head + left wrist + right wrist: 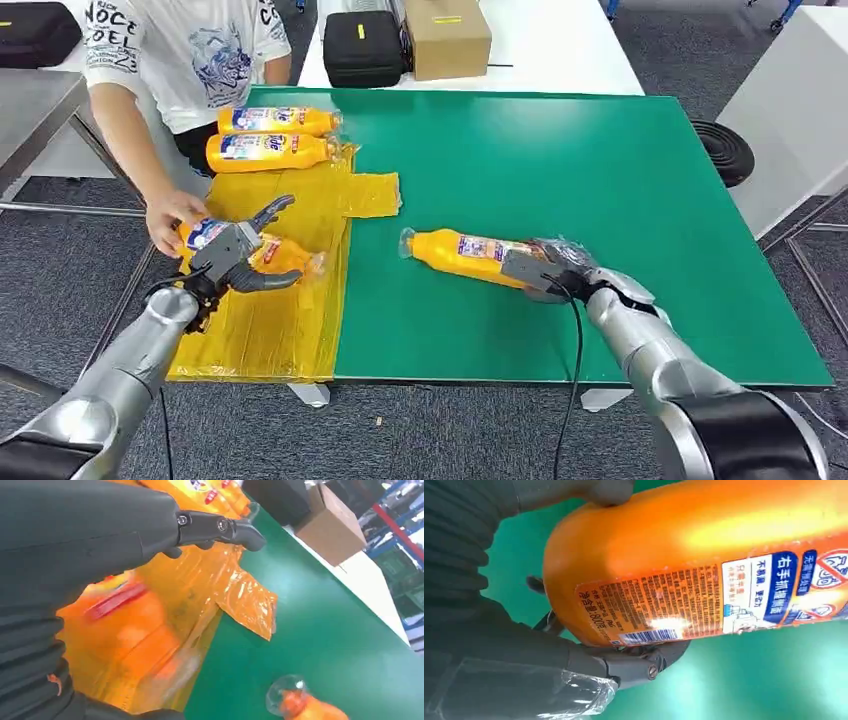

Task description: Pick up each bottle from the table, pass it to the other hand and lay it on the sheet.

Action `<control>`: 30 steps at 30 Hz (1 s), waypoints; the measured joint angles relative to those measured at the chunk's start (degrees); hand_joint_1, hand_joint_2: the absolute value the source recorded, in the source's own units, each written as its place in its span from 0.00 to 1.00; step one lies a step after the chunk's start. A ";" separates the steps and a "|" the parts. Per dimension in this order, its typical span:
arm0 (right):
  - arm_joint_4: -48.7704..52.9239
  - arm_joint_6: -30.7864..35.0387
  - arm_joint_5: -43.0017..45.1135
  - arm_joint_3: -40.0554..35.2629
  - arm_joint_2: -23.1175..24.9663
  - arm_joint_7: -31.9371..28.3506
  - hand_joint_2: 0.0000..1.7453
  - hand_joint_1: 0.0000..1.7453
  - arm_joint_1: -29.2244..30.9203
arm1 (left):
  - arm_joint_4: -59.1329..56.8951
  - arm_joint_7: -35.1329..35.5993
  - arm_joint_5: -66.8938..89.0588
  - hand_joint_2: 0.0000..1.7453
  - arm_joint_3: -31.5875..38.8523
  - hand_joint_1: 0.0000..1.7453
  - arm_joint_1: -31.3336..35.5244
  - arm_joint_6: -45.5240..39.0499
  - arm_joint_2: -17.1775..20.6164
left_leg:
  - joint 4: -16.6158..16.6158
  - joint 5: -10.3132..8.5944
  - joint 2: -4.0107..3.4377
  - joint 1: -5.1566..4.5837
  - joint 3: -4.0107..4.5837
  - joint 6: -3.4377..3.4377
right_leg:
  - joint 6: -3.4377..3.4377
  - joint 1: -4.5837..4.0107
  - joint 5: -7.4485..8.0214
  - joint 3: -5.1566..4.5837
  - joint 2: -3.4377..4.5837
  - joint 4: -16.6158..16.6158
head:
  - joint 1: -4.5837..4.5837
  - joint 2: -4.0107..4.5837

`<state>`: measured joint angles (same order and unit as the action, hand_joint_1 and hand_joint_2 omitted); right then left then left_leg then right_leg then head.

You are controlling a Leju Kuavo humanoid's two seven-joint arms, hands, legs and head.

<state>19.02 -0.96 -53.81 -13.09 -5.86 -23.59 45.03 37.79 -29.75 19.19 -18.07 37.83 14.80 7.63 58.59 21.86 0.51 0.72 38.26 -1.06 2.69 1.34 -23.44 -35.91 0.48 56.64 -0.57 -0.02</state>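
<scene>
Orange bottle point(470, 256) on the green table point(600, 170): your right hand point(548, 271) grasps its base. Your left hand point(238, 258) (fingers spread, released) hovers over the sheet point(270, 320).

Silver arms, dark grey hands

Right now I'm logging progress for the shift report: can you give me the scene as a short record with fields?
left hand: left hand hovers above a bottle over the yellow sheet; grip open
right hand: right hand grips the base of a bottle lying on the green table
held bottle: orange bottle, cap pointing toward the sheet
bottles on sheet: two more at the far end, side by side
person: a person's hand touches the bottle under the left hand
beyond the table: black case, cardboard box
</scene>
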 measured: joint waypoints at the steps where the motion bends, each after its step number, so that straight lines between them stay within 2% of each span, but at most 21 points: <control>1: 0.26 0.50 0.34 0.20 0.17 -0.32 1.00 1.00 -0.25 | 0.24 0.04 -0.11 1.00 0.11 0.00 -0.31 -0.11 0.13 | 0.00 0.00 -0.01 0.00 0.00 0.00 | 0.00 0.00 0.00 -0.02 0.00 0.00 | 0.00 0.00; 8: 6.23 9.00 7.59 3.96 1.81 -8.33 1.00 1.00 -4.45 | 3.91 1.42 -5.34 1.00 3.35 0.00 -3.41 -3.59 0.35 | 0.00 0.01 0.00 0.01 0.08 0.01 | 0.00 0.00 -0.02 -0.07 -0.04 0.00 | 0.02 0.00; 17: 21.10 12.11 13.90 8.42 5.07 -9.70 1.00 1.00 -14.64 | 11.85 3.50 -18.34 1.00 11.98 0.00 -8.75 -6.12 -1.14 | -0.01 0.03 0.01 0.01 0.14 0.01 | -0.02 0.00 -0.04 -0.14 -0.05 -0.01 | 0.02 0.00; 21: 25.49 12.83 15.80 9.99 6.49 -11.54 1.00 1.00 -17.93 | 13.64 5.71 -27.25 1.00 14.49 0.00 -10.50 -1.39 -2.17 | -0.01 0.03 0.00 0.01 0.14 0.01 | -0.02 0.00 -0.04 -0.14 -0.04 -0.01 | 0.04 0.00; 24: 27.12 13.22 17.52 10.40 7.73 -13.59 1.00 1.00 -19.31 | 14.73 9.65 -37.47 1.00 14.80 0.00 -12.49 5.72 -2.67 | -0.01 0.03 -0.02 0.00 0.13 0.02 | -0.01 0.00 -0.04 -0.15 -0.02 -0.01 | 0.00 0.00; 30: 28.44 13.31 19.43 10.71 10.38 -15.78 1.00 1.00 -20.27 | 15.26 13.82 -45.27 1.00 11.34 0.00 -15.36 14.10 -4.07 | -0.01 0.04 -0.01 0.01 0.15 0.02 | -0.02 0.00 -0.04 -0.19 -0.03 -0.01 | 0.02 0.00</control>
<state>47.45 12.35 -34.38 -2.38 4.53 -39.36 24.75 53.05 -15.93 -26.08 -6.74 22.46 28.90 3.56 58.58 21.90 0.50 0.73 38.41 -1.04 2.67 1.35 -23.48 -36.10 0.45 56.62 -0.55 -0.02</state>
